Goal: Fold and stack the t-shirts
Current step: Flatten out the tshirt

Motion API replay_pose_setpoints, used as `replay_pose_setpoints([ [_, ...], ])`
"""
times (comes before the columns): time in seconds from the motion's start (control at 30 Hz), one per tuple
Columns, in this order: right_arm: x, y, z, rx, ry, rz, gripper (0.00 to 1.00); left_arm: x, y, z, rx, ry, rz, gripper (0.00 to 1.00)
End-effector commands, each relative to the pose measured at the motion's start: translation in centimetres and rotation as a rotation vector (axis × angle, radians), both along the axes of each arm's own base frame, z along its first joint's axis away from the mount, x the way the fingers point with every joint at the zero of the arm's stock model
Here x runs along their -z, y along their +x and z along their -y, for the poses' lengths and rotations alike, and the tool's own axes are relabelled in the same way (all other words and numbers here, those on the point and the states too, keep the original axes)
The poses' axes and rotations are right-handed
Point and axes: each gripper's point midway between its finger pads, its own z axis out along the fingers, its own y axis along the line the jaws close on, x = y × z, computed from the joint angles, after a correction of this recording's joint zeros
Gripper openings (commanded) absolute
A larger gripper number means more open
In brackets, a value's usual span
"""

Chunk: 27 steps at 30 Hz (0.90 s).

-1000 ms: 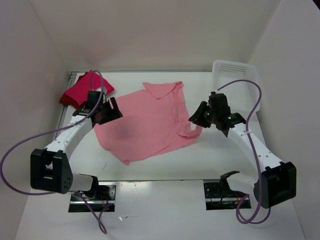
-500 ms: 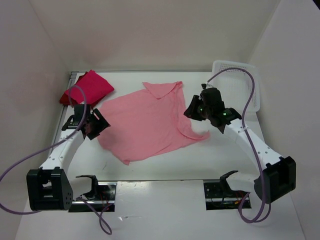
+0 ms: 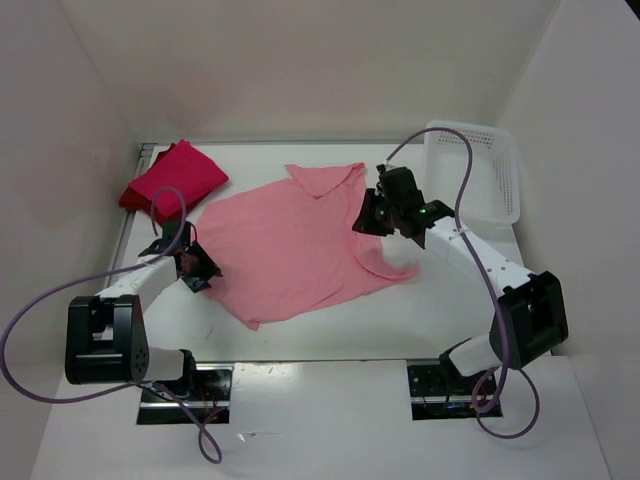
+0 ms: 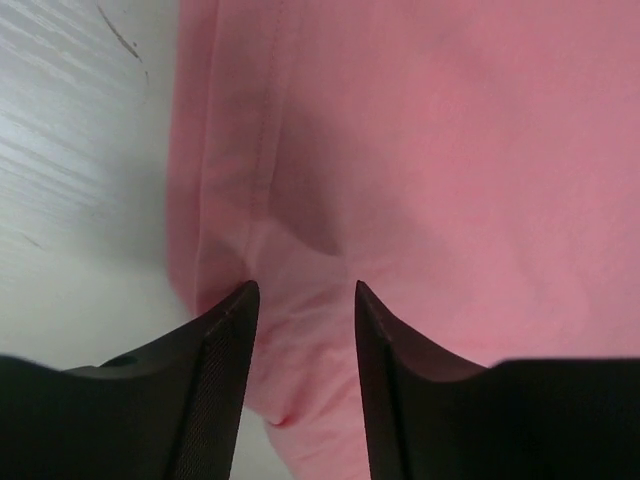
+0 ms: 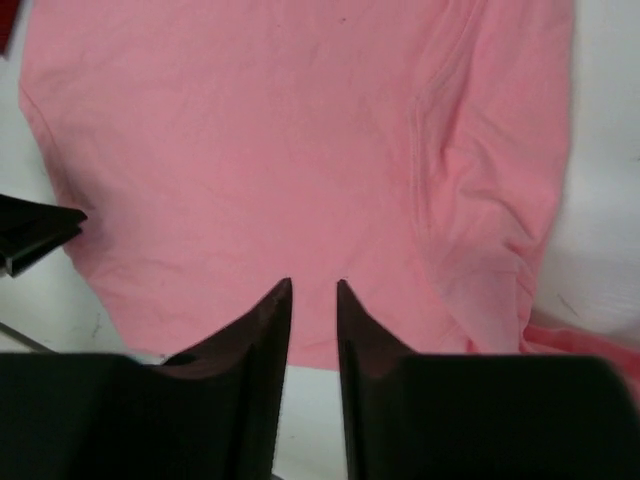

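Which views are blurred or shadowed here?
Left wrist: black fingers soft-edged, dark shadow in a crease of the light salmon pink cloth t-shirt. Right wrist: near fingers blurry, cloth evenly lit. Top external: diffuse light, no glare.

We see a white perforated plastic basket (image 3: 497,185) at the upper right of the overhead view, standing on the white table (image 3: 330,335) close to the right wall (image 3: 580,150). In the left wrist view, thin dark scuff marks (image 4: 122,32) cross the tabletop at upper left.
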Motion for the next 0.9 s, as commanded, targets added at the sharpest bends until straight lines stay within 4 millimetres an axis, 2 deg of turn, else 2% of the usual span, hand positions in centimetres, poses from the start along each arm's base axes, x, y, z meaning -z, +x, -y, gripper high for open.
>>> replay_pose_setpoints([
  [0.0,-1.0,1.8,-1.2,-0.013,0.019,0.045,0.32,-0.5,1.7,0.0,-0.001,-0.011,0.047,0.51],
  [0.03,-0.9,2.0,-1.0,-0.002,0.01,0.049,0.45,-0.8,2.1,-0.1,0.007,-0.005,0.06,0.51],
  [0.1,0.2,2.5,-0.6,0.025,-0.025,0.036,0.55,-0.6,2.8,0.1,0.021,-0.01,0.07,0.4],
  [0.17,1.5,2.8,0.0,0.059,-0.059,0.012,0.58,0.1,3.9,0.4,0.034,-0.019,0.066,0.25],
  [0.23,3.1,3.1,0.3,0.087,-0.088,-0.02,0.58,-0.3,6.5,1.0,0.056,-0.009,0.102,0.17],
  [0.27,3.1,3.2,0.5,0.106,-0.088,-0.021,0.58,0.9,7.2,1.9,0.083,-0.02,0.068,0.15],
  [0.3,4.1,3.3,1.0,0.126,-0.117,-0.031,0.46,0.9,8.6,2.5,0.1,-0.02,0.079,0.11],
  [0.33,4.3,3.6,1.1,0.144,-0.121,-0.029,0.38,0.5,11.2,3.4,0.124,-0.028,0.099,0.11],
  [0.37,4.3,3.7,1.3,0.154,-0.129,-0.025,0.28,0.3,12.7,4.3,0.146,-0.029,0.114,0.09],
  [0.4,4.3,3.9,1.7,0.17,-0.144,-0.017,0.12,-0.1,14.0,6.2,0.192,-0.032,0.13,0.09],
  [0.43,4.6,4.4,1.7,0.177,-0.154,-0.019,0.08,-0.4,15.5,7.4,0.215,-0.033,0.15,0.08],
  [0.47,4.4,4.4,1.7,0.171,-0.161,-0.018,0.05,-0.9,18.5,8.7,0.237,-0.035,0.174,0.08],
  [0.5,4.4,4.7,1.8,0.179,-0.17,-0.016,0.03,-1.0,19.6,10.7,0.266,-0.044,0.184,0.07],
  [0.53,4.9,4.8,1.9,0.186,-0.182,-0.021,0.03,0.5,20.2,12.0,0.28,-0.067,0.146,0.07],
  [0.57,4.5,5.1,1.8,0.187,-0.177,-0.012,0.05,-2.2,22.8,13.9,0.313,-0.096,0.213,0.07],
  [0.6,4.5,5.1,1.8,0.187,-0.177,-0.012,0.15,-1.9,22.6,15.4,0.341,-0.097,0.187,0.08],
  [0.63,4.5,5.1,2.0,0.186,-0.188,-0.006,0.22,-2.8,23.0,16.1,0.353,-0.1,0.203,0.11],
  [0.67,4.5,5.1,2.0,0.186,-0.188,-0.006,0.28,-3.0,22.6,15.6,0.35,-0.076,0.206,0.28],
  [0.7,4.5,5.1,2.0,0.186,-0.188,-0.006,0.29,-5.2,22.5,15.4,0.345,-0.07,0.262,0.42],
  [0.77,3.9,4.9,2.1,0.188,-0.181,0.005,0.29,-5.8,21.3,13.2,0.326,-0.03,0.266,0.69],
  [0.8,4.3,4.6,2.1,0.18,-0.181,-0.007,0.29,-6.8,19.8,11.2,0.292,-0.026,0.278,0.74],
  [0.83,4.0,4.4,1.9,0.173,-0.165,0.002,0.29,-7.2,18.8,10.0,0.269,-0.012,0.279,0.78],
  [0.87,3.2,4.5,1.7,0.168,-0.147,0.02,0.29,-10.0,18.0,8.7,0.237,0.011,0.344,0.8],
])
